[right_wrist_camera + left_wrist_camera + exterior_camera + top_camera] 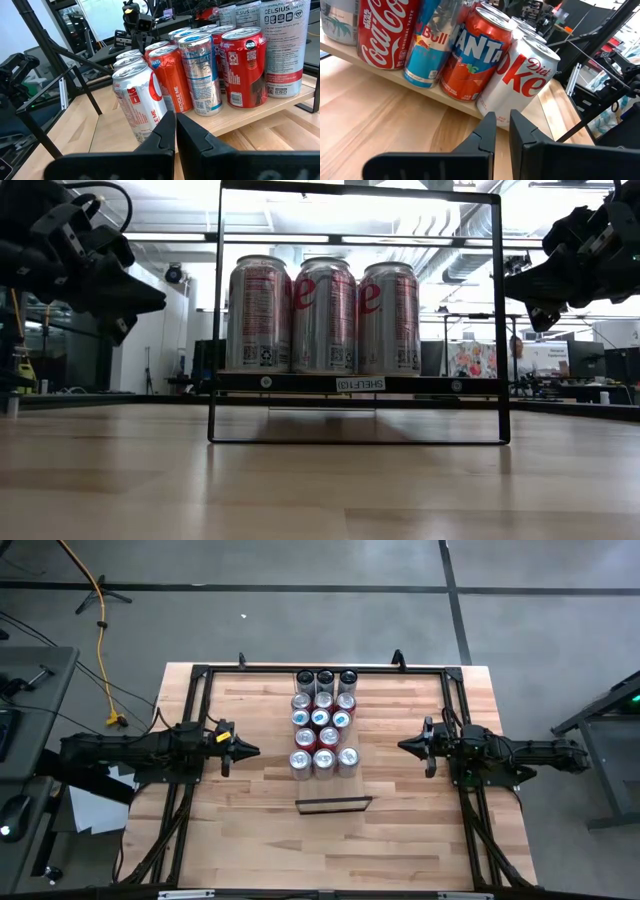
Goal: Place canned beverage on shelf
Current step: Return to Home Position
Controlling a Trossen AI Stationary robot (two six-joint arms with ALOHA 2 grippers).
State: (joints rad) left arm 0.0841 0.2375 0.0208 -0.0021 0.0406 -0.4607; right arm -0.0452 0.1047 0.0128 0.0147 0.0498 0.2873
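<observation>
The shelf (260, 112) lies along the middle of the table (400, 830), and it is packed with cans (323, 720) in three columns, touching side by side. The row at the near end holds three silver diet cola cans (324, 315) standing upright. Behind them, seen from the left arm's camera, come an orange soda can (475, 55), a blue-and-silver energy drink can (427, 45) and a red cola can (382, 30). The far row has taller cans with dark tops (324, 678). A thin black frame (214, 330) stands on the table just in front of the near row.

The left tool (252, 750) hovers above the table to the left of the shelf, well apart from the cans. Its fingers are drawn together with only a thin slit between them and hold nothing. The right tool (405, 746) hovers on the opposite side, pointing toward the cans, its fingers together and empty.
</observation>
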